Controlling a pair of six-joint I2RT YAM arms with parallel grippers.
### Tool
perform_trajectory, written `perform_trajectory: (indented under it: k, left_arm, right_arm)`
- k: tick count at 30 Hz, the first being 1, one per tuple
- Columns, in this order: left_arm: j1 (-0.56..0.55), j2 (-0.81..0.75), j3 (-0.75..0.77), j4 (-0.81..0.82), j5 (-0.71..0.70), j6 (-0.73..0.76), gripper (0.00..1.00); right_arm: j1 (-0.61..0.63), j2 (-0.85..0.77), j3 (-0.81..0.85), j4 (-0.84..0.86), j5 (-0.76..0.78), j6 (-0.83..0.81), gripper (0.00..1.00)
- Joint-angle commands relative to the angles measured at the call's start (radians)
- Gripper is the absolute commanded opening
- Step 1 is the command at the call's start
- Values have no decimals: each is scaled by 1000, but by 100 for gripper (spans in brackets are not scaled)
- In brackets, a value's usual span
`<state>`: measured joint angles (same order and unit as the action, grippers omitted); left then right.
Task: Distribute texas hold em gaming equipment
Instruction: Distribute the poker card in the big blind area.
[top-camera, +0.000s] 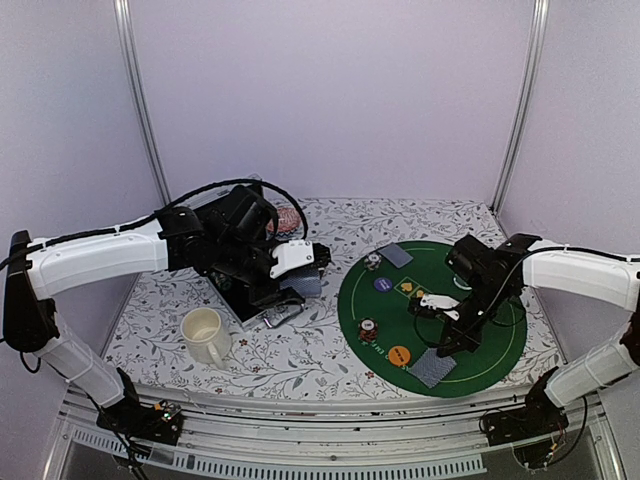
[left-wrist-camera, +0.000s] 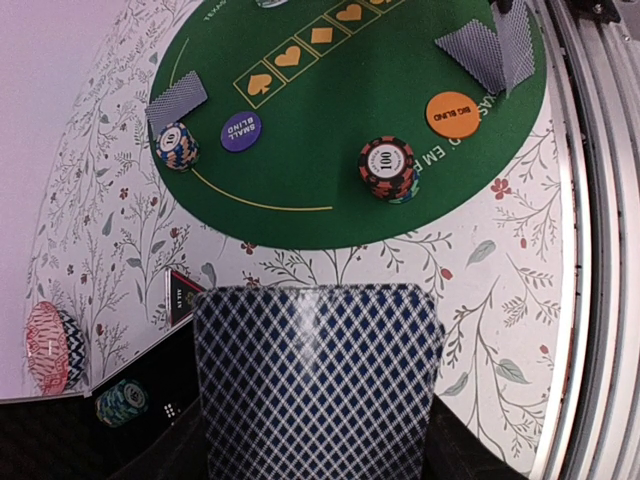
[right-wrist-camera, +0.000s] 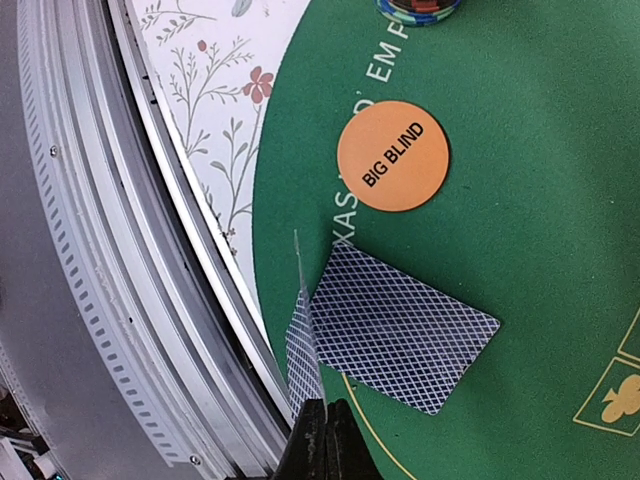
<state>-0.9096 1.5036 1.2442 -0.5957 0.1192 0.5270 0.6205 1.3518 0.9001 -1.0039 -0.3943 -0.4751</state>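
Cards (left-wrist-camera: 315, 385) sit in left jaws (right jaws pinch upright card (right-wrist-camera: 302, 350)).

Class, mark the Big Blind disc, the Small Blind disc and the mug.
Big Blind disc (right-wrist-camera: 393, 155): right wrist view, centre.
Small Blind disc (left-wrist-camera: 241, 131): left wrist view, centre.
mug (top-camera: 201, 327): top view, its inside.

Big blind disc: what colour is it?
The disc is orange with black lettering, clearest in the right wrist view.
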Motion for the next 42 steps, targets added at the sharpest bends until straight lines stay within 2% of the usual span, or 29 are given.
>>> perform_trajectory:
  k: [1,25,36,42]
  left_arm:
    - [-11,-5,-8,24,7,6,60]
    - [-9,-17,-26,26,3,8,60]
    - [-8,-18,-27,25,2,7,60]
    - [-8,-22,-26,25,3,7,60]
  right_arm:
    - [-5,34,7,18,11,-9,2]
    - [-43,127,20,54,151,25,4]
    - [-44,143,20,48,230,57,25]
    - [-43,130,45,38,333,85,49]
